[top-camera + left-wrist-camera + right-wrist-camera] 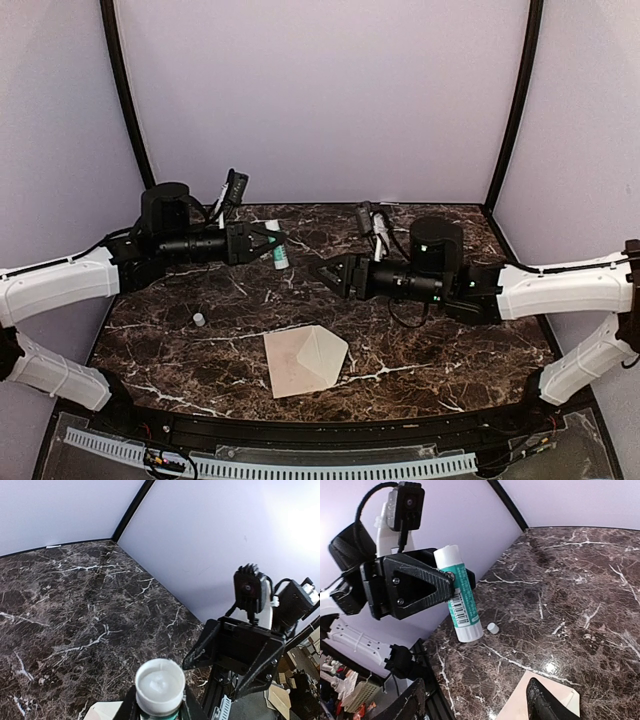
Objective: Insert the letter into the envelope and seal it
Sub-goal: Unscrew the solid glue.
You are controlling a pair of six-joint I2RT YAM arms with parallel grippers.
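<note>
Gripping a glue stick [462, 612] crosswise between its black, triangular plastic fingers, the left gripper [268, 245] holds the white cylinder clear of the table [450, 350], a glossy dark-brown marble-patterned slab veined in white. The stick is tilted. Its open white end sits above the fingers and its teal-green label and printed barcode run below them. From the left wrist, that end shows as a round white rim with a pale, waxy core just ahead of the fingers.

The right gripper [328, 275] faces the left one across a gap, its two dark fingers spread wide with nothing between them. Below it and towards the arm bases lies the envelope [300, 362], flat on the marble. It is smooth cream-beige paper with a roughly square body, and its pointed triangular flap is folded open to the right. A cream corner of it shows between the right gripper's fingertips in the right wrist view. Whether the letter is inside cannot be told.

A small white cylindrical cap [199, 319] stands alone on the marble, below the left gripper and well apart from the envelope.
</note>
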